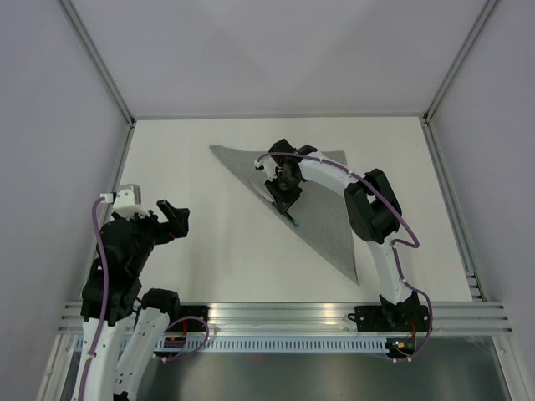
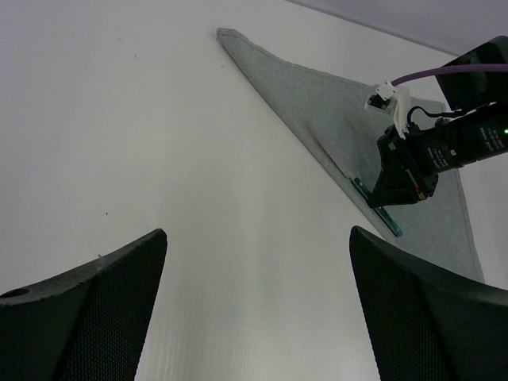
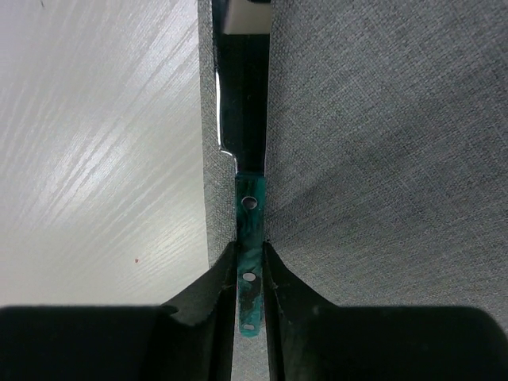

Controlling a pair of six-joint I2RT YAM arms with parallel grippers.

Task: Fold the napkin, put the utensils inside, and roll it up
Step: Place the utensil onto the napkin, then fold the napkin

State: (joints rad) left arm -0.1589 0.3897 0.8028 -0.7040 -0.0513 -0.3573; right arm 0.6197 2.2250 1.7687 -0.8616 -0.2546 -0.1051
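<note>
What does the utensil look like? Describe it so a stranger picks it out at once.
On the white table lies a grey napkin folded into a triangle. Along its diagonal edge, between the black fingers of the right end effector, lies the utensil. It is the only teal thing: a thin marbled handle with small holes, running into a dark blade.

The left arm [image 1: 125, 242] and right arm [image 1: 330, 174] have white link shells and black joint housings. A purple cable [image 2: 444, 70] runs along each. The left gripper [image 2: 258, 232] fingers [image 2: 87, 317] are matte black, mesh-textured.
</note>
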